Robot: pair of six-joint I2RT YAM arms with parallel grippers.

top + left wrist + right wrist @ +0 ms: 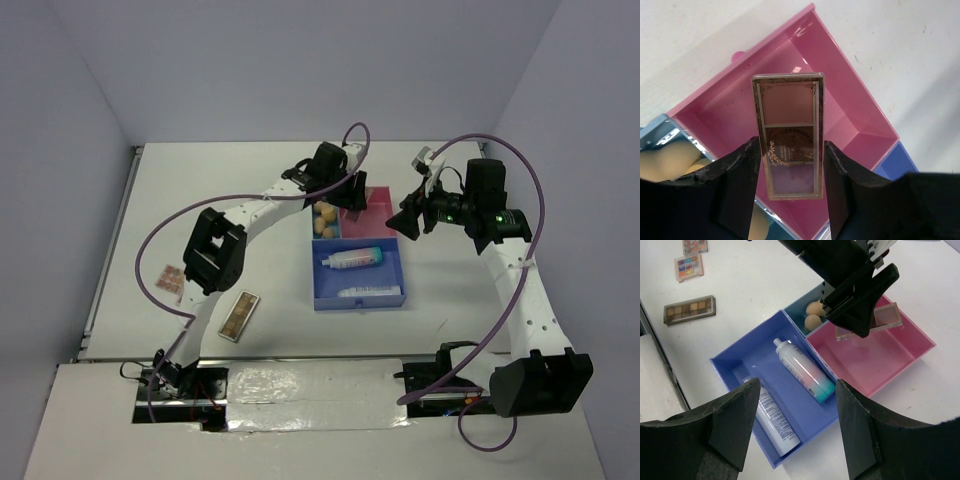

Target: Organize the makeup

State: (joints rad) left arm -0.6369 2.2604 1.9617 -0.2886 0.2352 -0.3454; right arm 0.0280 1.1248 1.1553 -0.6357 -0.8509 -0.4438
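My left gripper [791, 145] is shut on a pink eyeshadow palette [789, 115] and holds it by its near end, over the pink compartment [840, 65] of the tray. In the right wrist view the palette [887, 316] hangs tilted above that compartment. Beige sponges [325, 215] lie in the small teal compartment. The gradient bottle [802, 370] and the white tube [775, 422] lie in the blue compartment. My right gripper [797, 382] is open and empty, raised to the right of the tray.
A brown palette [240, 315] lies on the table left of the tray. A multicolour palette [172, 282] lies further left near the table edge, with another small palette [695, 245] beside it. The left arm reaches over the tray's back.
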